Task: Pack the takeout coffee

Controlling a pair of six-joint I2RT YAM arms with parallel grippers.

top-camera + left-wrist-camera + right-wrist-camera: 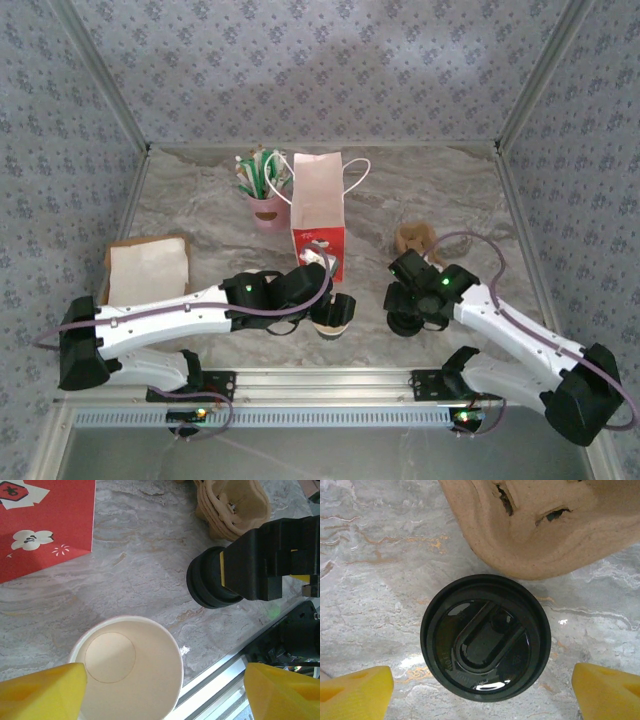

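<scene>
From the left wrist, the takeout coffee cup [132,662] is showing its bare cream inside, standing on the counter [450,200] by the red-and-white bag [318,215], with the left end effector [160,695] spread apart over it. The right end effector [480,690] is hanging wide apart over a black lid [485,637].

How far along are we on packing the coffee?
Done: nothing packed; the takeout coffee stands open on the table, outside the bag. In hand: the open left gripper hovers over it, the open right gripper over the black lid. Left: likely lidding, then bagging.
</scene>
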